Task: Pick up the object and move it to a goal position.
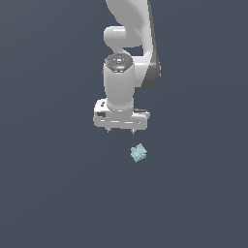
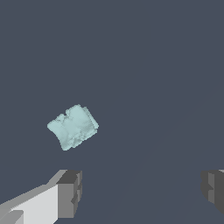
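Your gripper (image 1: 120,131) stood spread wide, fingers (image 2: 69,194) clasping and touching nothing. You left the pale cyan object (image 1: 138,152) lying on the dark floor (image 1: 53,193), near the fingertips, outside their gap.

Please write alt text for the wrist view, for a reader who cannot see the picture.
A small pale mint block with uneven facets lies on a plain dark grey surface, ahead of the open claw and not between its fingers. The two grey fingertips stand wide apart at the edge of the picture, touching nothing.
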Available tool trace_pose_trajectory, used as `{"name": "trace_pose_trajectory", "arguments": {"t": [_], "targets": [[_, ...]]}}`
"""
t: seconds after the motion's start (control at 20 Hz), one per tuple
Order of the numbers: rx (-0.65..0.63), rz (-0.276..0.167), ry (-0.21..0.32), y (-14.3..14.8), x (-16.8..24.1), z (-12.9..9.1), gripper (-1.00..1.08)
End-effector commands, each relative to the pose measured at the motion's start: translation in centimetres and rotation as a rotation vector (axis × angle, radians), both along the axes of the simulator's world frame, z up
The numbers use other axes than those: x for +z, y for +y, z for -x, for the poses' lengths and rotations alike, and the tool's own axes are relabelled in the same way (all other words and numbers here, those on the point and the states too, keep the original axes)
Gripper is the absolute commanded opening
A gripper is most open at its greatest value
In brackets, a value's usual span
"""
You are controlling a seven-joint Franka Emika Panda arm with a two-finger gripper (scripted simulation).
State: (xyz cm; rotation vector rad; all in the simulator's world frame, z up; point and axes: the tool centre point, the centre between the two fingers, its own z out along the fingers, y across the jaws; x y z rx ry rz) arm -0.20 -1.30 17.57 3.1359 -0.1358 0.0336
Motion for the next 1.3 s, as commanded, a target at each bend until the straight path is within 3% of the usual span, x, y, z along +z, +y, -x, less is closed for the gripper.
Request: {"name": "trace_pose_trajectory", "arguments": {"t": [0.0,0.85,1.25], "targets": [[0.0,0.0,0.0,0.0,0.0,0.0,1.0],[0.023,-0.012,0.011,0.2,-0.3,-0.1,1.0],[0.131,-0.004,0.015,1.6,-1.7,-0.9,1.0]]}}
